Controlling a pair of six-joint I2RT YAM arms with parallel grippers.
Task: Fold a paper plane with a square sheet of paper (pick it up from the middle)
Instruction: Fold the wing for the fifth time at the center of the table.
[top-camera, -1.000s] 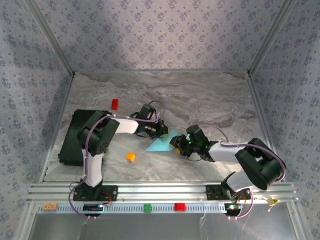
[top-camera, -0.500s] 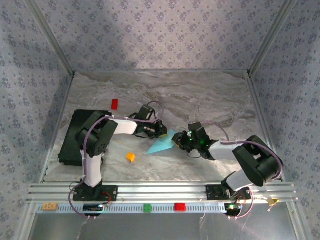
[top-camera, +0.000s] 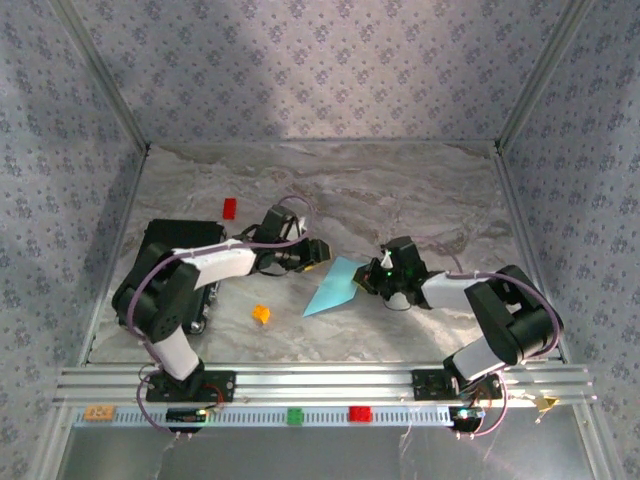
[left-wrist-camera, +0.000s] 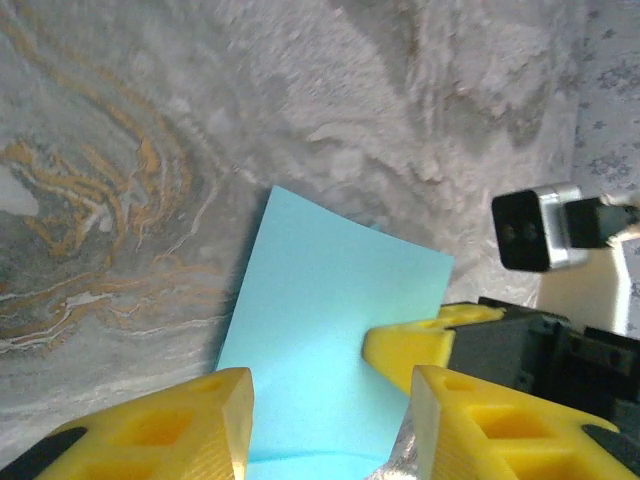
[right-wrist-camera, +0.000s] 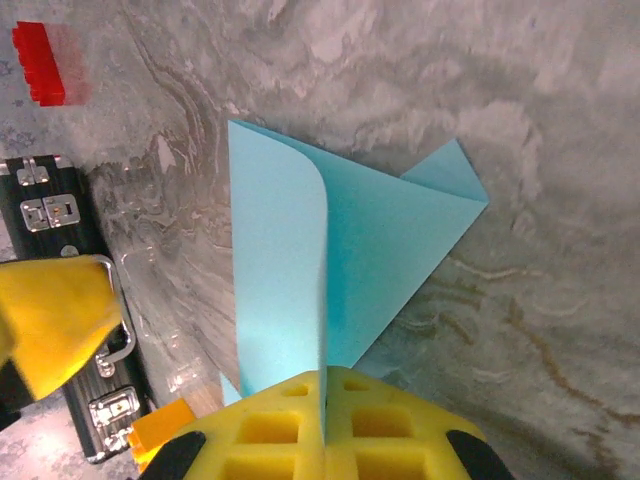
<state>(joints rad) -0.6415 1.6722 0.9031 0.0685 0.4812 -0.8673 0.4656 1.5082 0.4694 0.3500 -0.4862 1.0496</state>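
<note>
Since the earlier frames your left arm (top-camera: 215, 262) has swung its elbow out and down over the black case (top-camera: 165, 238), and the sheet of paper (top-camera: 335, 285) has shifted slightly toward your right side. Your left gripper (left-wrist-camera: 330, 400) now stands with its yellow fingers (left-wrist-camera: 190, 420) spread, the sheet lying between and beyond them without being clamped. Your right arm (top-camera: 500, 310) reaches low across the table (top-camera: 400, 190), its forearm nearly level, and your right gripper (right-wrist-camera: 325, 400) has its pads pressed together, pinching one edge of the sheet. That sheet, light blue and creased to a point, sits mid-table between the two grippers. Count one sheet, one case, one orange block (top-camera: 261, 313), two red blocks, one on the table (top-camera: 229, 208) and one on the front rail (top-camera: 359, 413), and one green block (top-camera: 295, 416). On the orange tag (top-camera: 98, 411), the marks are too small to read.
</note>
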